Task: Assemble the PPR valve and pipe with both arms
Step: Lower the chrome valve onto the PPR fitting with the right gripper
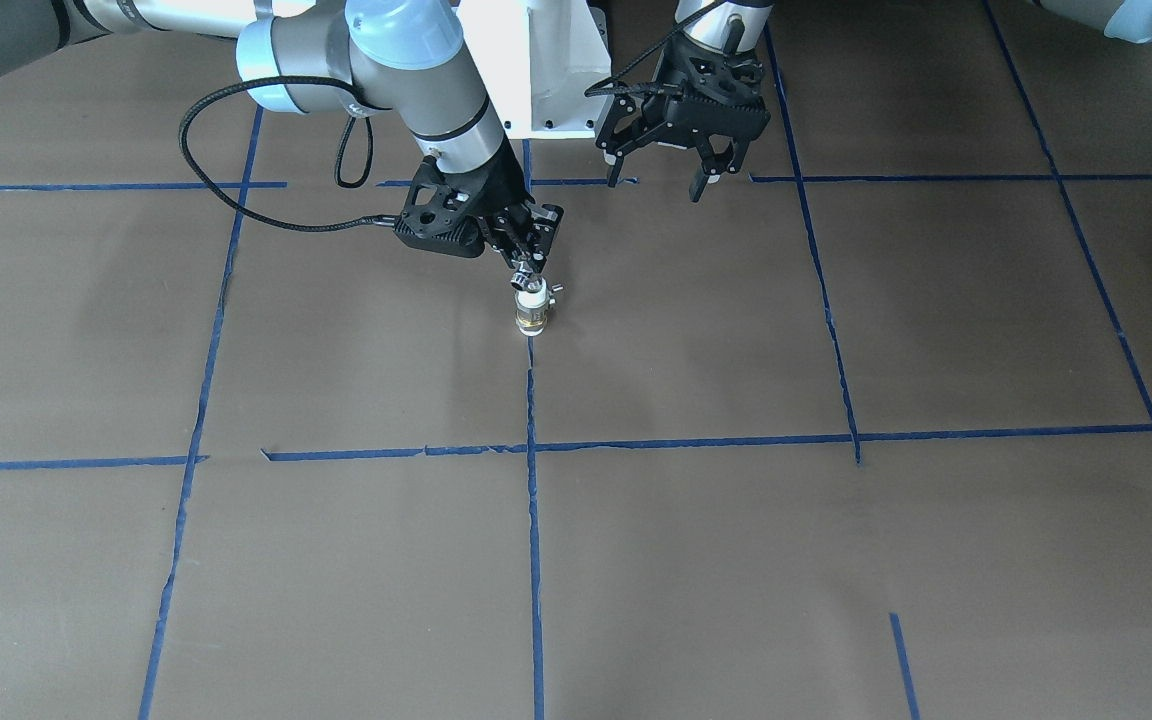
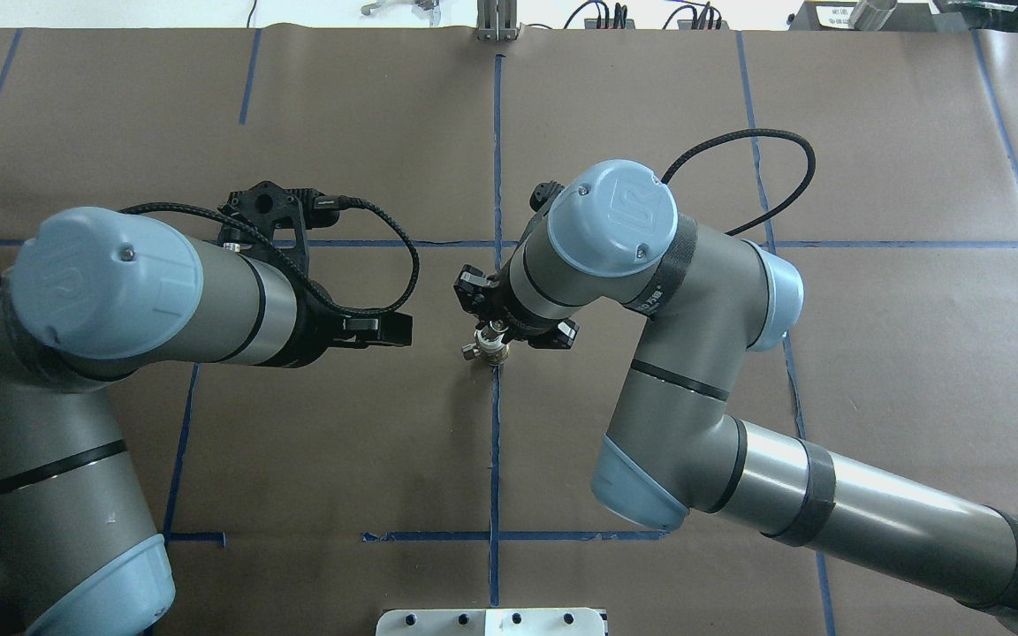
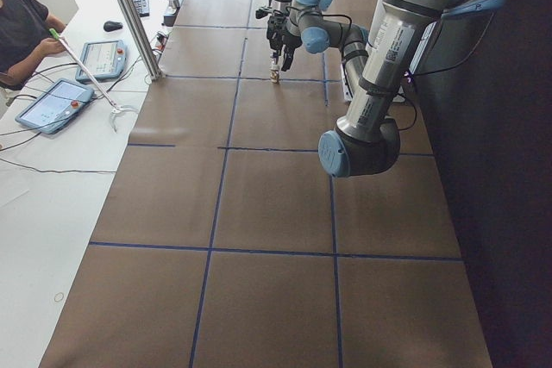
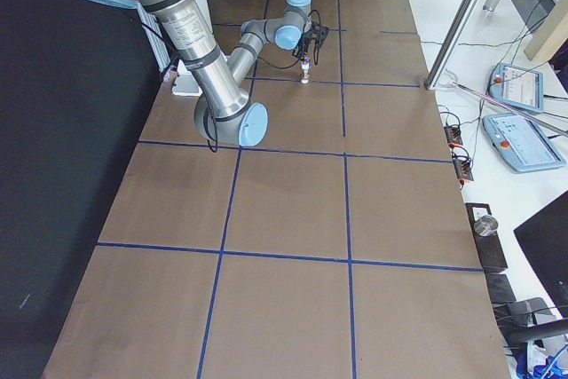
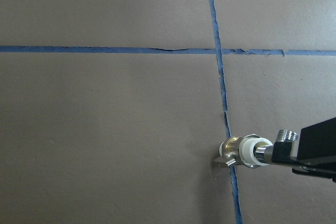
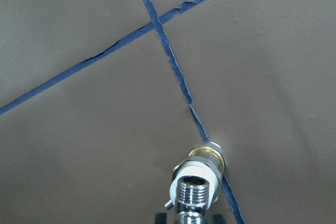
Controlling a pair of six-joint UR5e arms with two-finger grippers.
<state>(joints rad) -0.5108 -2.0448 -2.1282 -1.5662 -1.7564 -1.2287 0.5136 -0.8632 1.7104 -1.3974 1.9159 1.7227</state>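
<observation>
The pipe, white with a brass collar, stands upright on a blue tape line. The chrome PPR valve sits on its top end. My right gripper comes down from above and is shut on the valve. The right wrist view shows the valve's threaded port above the pipe. The left wrist view shows the pipe and the valve joined, with a right finger beside them. My left gripper hangs open and empty, above the table and apart from the parts.
The table is covered in brown paper with a grid of blue tape lines. The white pedestal base stands behind the grippers. An operator and tablets are at a side desk.
</observation>
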